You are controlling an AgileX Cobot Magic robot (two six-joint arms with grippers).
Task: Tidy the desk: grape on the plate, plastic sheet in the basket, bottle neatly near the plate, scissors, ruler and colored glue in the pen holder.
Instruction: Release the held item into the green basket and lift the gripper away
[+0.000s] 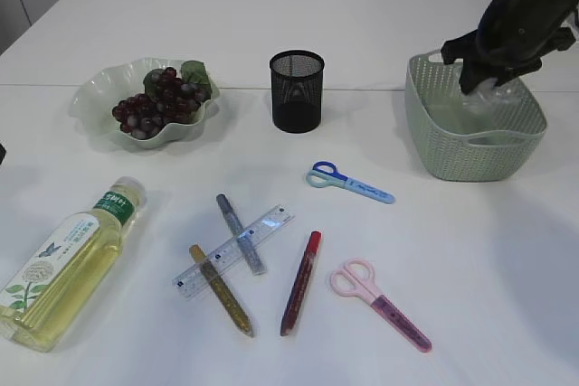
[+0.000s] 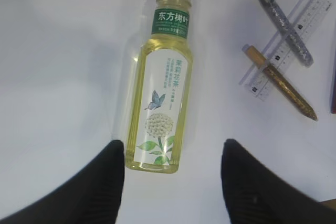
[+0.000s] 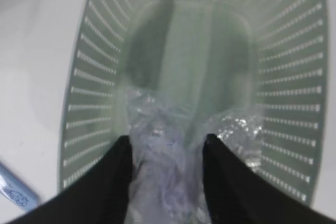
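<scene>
— So, starting at the left: that tea bottle (image 1: 65, 270) is lying on its side on the table (image 1: 488, 259), cap toward the plate. What's the left gripper (image 2: 173, 182) doing?

— Hovering over its base with the fingers spread wide either side, nothing in them. I'd guess the bottle is full, so fairly heavy, and smooth and flat-sided; it looks unlikely to roll. Gripping across the labelled middle seems safest.

— And the plate (image 1: 98, 89)?

— Green, wavy-rimmed, with the grape bunch (image 1: 161, 101) already on it. Soft fruit, best left alone.

— The middle?

— Clear ruler (image 1: 237, 250) flat on the table, a silver glitter glue (image 1: 241, 233) and a gold one (image 1: 222, 290) lying across it, a red one (image 1: 301, 282) just beside. Thin, light, stiff; the ruler probably needs an edge pinch. Blue scissors (image 1: 349, 183) and pink scissors (image 1: 380, 303) lie apart; I'd take them at the blades. The mesh pen holder (image 1: 297, 90) shows nothing inside.

— And on the right?

— The right gripper (image 3: 167, 153) is down in the woven basket (image 1: 425, 119), jaws partly apart with the crinkly plastic sheet (image 3: 157, 129) between them. Whether it's gripped or let go, I can't tell. Flimsy stuff, nearly weightless, might cling.
</scene>
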